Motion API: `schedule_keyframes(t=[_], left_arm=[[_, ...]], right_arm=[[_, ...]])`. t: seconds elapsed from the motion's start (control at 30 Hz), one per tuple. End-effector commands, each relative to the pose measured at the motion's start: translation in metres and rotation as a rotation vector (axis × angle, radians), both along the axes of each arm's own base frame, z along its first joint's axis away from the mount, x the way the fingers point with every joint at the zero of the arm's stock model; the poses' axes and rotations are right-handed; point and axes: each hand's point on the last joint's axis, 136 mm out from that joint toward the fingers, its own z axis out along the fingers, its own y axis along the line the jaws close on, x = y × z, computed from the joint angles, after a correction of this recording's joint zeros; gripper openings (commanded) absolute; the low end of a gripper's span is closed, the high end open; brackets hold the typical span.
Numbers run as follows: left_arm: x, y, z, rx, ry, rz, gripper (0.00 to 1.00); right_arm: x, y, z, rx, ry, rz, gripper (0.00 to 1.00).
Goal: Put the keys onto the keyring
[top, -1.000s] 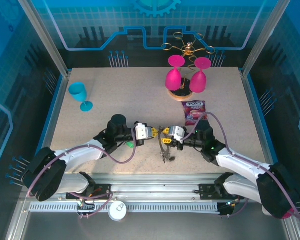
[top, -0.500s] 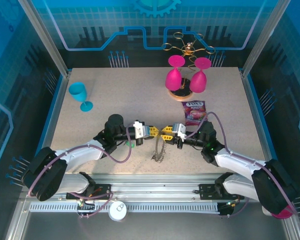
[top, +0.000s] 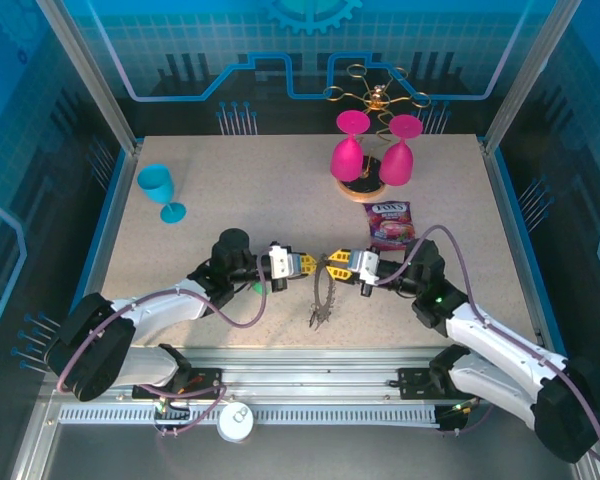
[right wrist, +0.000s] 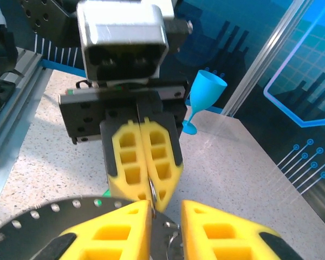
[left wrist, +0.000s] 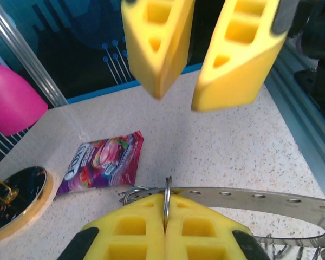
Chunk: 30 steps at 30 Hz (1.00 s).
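Observation:
The keyring [top: 324, 293], a dark flat hoop with holes along its rim, hangs on edge between the two grippers above the table's front middle. My left gripper [top: 306, 265] is shut on a small silvery link [left wrist: 167, 190] at the hoop's [left wrist: 260, 196] rim. My right gripper [top: 336, 266] faces it tip to tip, its yellow fingers [right wrist: 111, 230] apart with nothing in the gap. Loose links dangle at the hoop's lower end. No key is clear enough to make out; a green speck [top: 257, 288] shows under the left wrist.
A purple sweets packet [top: 390, 222] lies just behind the right wrist. Two pink glasses [top: 348, 155] hang upside down on a gold wire stand [top: 375, 97] at the back. A blue glass [top: 161, 188] stands far left. The metal rail runs along the near edge.
The right arm has swung its elbow out to the right and its jaws have narrowed above the hoop's rim. The hoop has risen slightly. The left gripper stays shut.

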Motion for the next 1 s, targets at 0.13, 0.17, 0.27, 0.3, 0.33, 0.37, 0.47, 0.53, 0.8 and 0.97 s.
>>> schedule_keyframes(t=[0.13,0.17,0.27,0.3,0.33,0.37,0.47,0.53,0.8,0.97], left_arm=[[0.004,-0.005,-0.002,0.080,-0.065,-0.001,0.00],[0.004,-0.005,-0.003,0.085,-0.064,-0.001,0.00],[0.003,-0.006,-0.007,0.099,-0.060,-0.003,0.00],[0.003,-0.006,-0.008,0.104,-0.058,-0.002,0.00],[0.002,-0.006,-0.009,0.110,-0.059,-0.004,0.00],[0.002,-0.007,-0.010,0.115,-0.058,-0.006,0.00],[0.001,-0.008,-0.012,0.125,-0.055,-0.010,0.00],[0.001,-0.009,-0.012,0.130,-0.055,-0.010,0.00],[0.000,-0.010,-0.013,0.142,-0.055,-0.013,0.00],[0.000,-0.011,-0.012,0.148,-0.058,-0.017,0.00]], right_arm=[[-0.001,0.015,-0.022,-0.153,0.021,0.048,0.20],[0.000,0.016,-0.024,-0.164,0.029,0.056,0.20],[0.002,0.019,-0.034,-0.205,0.054,0.063,0.20],[0.003,0.019,-0.036,-0.212,0.059,0.062,0.20],[0.004,0.020,-0.038,-0.220,0.065,0.060,0.20],[0.005,0.020,-0.038,-0.224,0.069,0.058,0.20],[0.006,0.024,-0.041,-0.236,0.079,0.069,0.20],[0.007,0.026,-0.045,-0.244,0.086,0.073,0.20],[0.009,0.029,-0.057,-0.293,0.101,0.088,0.18],[0.012,0.030,-0.066,-0.341,0.111,0.083,0.12]])
